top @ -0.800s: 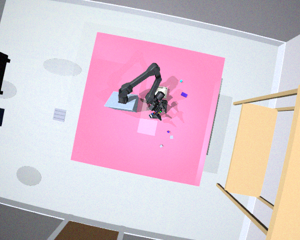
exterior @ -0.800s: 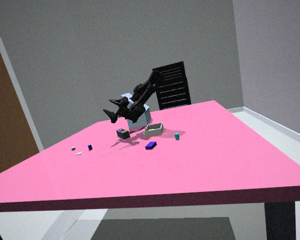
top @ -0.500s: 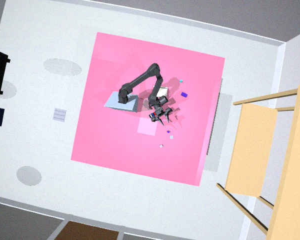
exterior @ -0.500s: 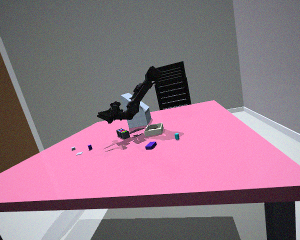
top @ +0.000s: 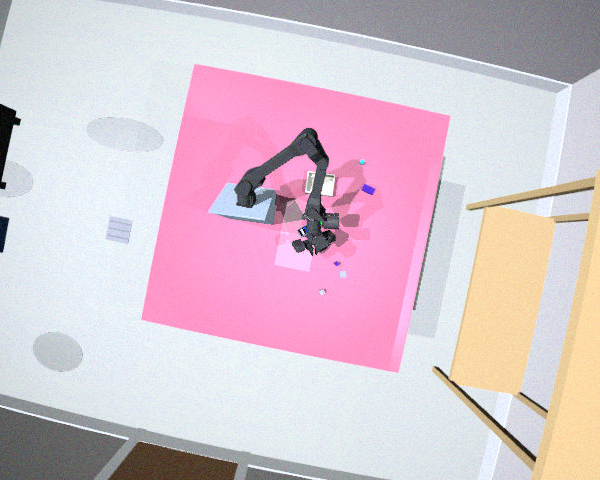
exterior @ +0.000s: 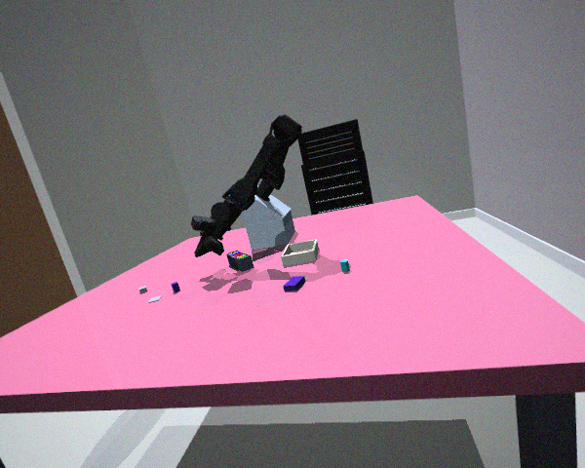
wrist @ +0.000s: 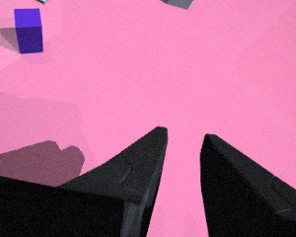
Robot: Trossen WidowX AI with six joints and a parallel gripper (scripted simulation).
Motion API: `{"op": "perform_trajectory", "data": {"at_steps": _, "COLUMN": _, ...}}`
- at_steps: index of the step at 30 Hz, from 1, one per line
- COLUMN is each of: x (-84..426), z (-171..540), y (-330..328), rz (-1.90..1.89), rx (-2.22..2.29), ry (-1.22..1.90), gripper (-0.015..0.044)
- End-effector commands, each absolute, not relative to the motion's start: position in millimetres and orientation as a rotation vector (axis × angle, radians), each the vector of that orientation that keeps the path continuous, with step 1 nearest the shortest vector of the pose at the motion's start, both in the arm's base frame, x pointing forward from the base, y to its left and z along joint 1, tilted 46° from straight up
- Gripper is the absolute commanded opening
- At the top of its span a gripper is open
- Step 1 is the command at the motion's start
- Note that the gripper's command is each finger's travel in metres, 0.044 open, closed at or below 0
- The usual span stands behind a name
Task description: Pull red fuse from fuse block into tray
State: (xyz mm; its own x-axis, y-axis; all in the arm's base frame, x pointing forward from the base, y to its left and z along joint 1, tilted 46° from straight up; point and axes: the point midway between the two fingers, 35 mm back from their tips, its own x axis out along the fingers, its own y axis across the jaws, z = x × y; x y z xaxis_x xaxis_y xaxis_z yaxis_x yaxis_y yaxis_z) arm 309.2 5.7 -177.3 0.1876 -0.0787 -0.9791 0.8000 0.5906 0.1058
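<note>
Big risk from here: clipping the fuse block or a neighbouring fuse on any sideways swing, with the fingers low and just beside it, on the side away from the tray. Nearly pinched together on nothing too, so needing a reopen before any descent, or just jabbing the fuse tops. Red fuse seated in the block, toward the far edge of the worktop. Off to one side of the fingers, not between them, and nowhere in the wrist view.

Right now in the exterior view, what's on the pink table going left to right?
Small grey cube → flat pale tile → small purple block → fuse block → tray → teal cylinder.
</note>
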Motion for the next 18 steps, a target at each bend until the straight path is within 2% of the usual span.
{"op": "perform_trajectory", "data": {"at_steps": 1, "x": 272, "z": -109, "y": 51, "rz": -0.089, "rx": 1.131, "ry": 1.785, "gripper": 0.0072}}
{"op": "perform_trajectory", "data": {"at_steps": 18, "x": 270, "z": -95, "y": 55, "rz": -0.015, "rx": 1.207, "ry": 1.802, "gripper": 0.0072}}
